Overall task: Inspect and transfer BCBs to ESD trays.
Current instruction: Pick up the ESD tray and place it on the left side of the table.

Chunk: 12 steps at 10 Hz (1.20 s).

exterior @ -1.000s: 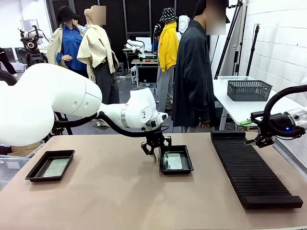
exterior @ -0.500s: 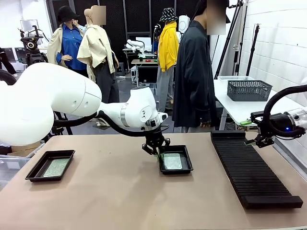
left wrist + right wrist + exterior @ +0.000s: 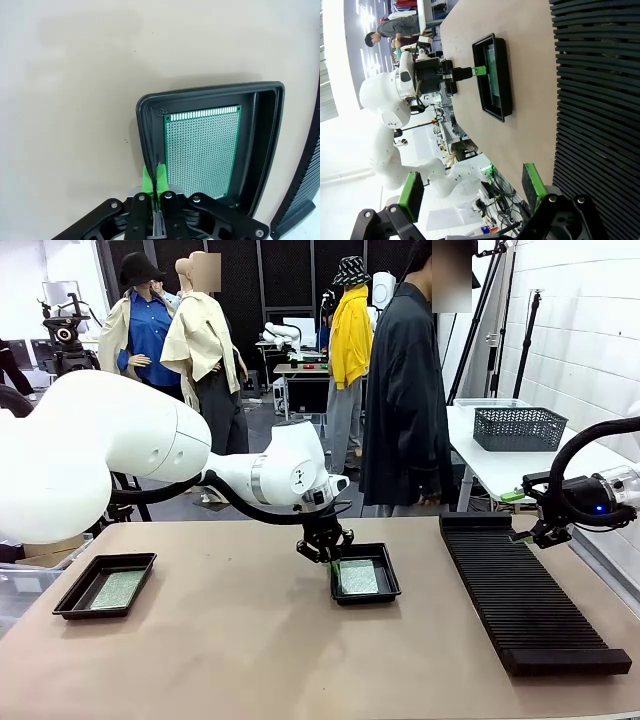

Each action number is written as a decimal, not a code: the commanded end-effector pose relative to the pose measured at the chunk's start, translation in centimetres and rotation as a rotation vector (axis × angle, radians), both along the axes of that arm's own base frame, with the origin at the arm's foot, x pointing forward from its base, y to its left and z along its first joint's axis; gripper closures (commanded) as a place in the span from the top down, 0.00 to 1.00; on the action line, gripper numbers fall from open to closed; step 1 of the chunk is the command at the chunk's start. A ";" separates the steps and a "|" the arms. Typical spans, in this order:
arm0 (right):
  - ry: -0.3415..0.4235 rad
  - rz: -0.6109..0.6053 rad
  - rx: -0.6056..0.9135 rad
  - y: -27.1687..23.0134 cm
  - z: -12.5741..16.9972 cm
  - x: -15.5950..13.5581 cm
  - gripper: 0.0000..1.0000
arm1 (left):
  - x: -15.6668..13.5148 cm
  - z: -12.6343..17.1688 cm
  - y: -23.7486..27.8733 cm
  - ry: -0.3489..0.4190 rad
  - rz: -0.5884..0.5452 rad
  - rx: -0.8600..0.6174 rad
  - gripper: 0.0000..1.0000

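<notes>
Since the earlier frames, the left gripper (image 3: 322, 552) had closed; its fingers (image 3: 148, 181) were clenched on the middle tray's (image 3: 145, 112) rim at the tray's 9 o'clock, apparently. Inside lay a PCB (image 3: 201, 150), long axis toward 12. The right gripper (image 3: 472, 192) hung released over the ribbed rack (image 3: 520, 595), farther off.

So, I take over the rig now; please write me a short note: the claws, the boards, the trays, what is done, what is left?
Left claw: shut on the rim of the middle shallow black plastic tray.
Right claw: open, holding nothing, above the long black ribbed rack.
Boards: one thin green perforated circuit board lies flat in the middle tray; a second green board lies in the left black tray.
Done: both trays loaded.
Left: release the rim, probably.
</notes>
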State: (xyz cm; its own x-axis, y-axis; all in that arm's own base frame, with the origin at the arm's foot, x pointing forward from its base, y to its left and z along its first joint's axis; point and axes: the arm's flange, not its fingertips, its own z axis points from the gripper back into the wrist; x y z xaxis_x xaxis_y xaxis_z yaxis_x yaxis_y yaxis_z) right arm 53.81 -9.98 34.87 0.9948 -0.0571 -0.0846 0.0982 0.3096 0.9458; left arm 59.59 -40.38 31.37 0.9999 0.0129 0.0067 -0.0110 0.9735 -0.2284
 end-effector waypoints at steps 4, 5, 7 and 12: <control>0.010 0.002 -0.006 0.1 0.2 0.3 1.00 | 0.0 0.3 2.4 0.014 0.019 -0.012 0.00; 0.010 0.002 -0.006 0.1 0.2 0.3 1.00 | -0.1 0.8 4.7 0.018 0.026 -0.027 0.00; 0.010 0.002 -0.006 0.1 0.2 0.3 1.00 | -0.8 1.4 8.0 0.033 0.007 -0.040 0.00; 0.010 0.002 -0.006 0.1 0.2 0.3 1.00 | -3.3 2.0 15.3 -0.005 -0.038 -0.039 0.00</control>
